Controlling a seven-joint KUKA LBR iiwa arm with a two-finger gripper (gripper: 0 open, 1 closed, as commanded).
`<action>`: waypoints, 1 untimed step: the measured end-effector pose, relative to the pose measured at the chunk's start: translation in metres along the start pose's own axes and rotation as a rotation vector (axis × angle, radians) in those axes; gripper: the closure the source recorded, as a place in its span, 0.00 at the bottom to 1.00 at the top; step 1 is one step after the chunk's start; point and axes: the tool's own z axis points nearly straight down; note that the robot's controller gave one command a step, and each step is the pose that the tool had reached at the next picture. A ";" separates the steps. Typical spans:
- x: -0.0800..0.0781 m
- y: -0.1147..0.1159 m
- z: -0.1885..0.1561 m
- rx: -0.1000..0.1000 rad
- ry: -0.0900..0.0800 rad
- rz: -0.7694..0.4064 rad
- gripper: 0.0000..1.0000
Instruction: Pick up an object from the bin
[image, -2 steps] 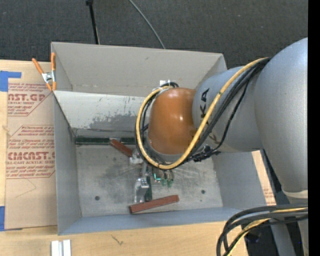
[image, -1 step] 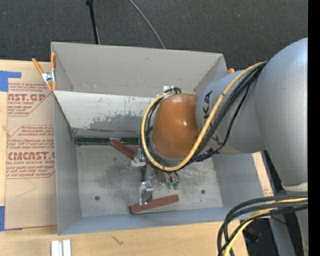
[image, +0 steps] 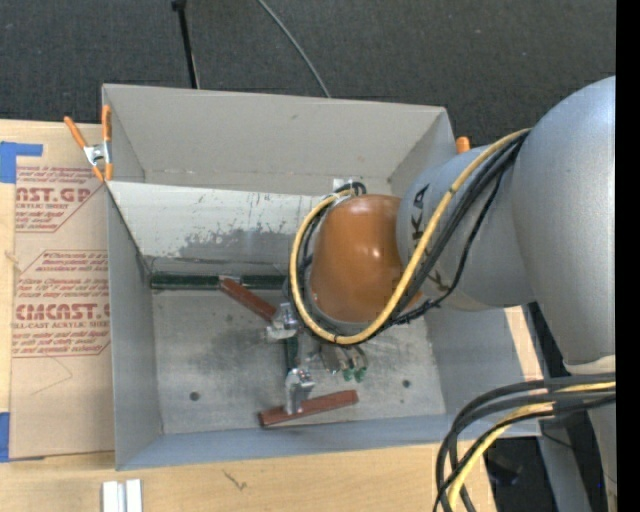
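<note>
A bar clamp (image: 293, 352) lies in the middle of the bin floor. It has a dark bar, silver metal fittings and two reddish-brown jaw pieces: one (image: 245, 295) points towards the back left, the other (image: 310, 406) lies along the front wall. My gripper (image: 342, 366) pokes out from under the arm's orange cover, low over the floor just right of the clamp's bar. Little of the gripper shows, and I see nothing held in it.
A thin dark green strip (image: 205, 283) lies along the foot of the bin's back wall, left of the clamp. The arm and its cables cover the bin's right part. The bare floor at the left bears scuff marks and a small dark round hole.
</note>
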 end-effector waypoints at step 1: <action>-0.001 -0.023 -0.017 0.003 0.011 -0.098 0.00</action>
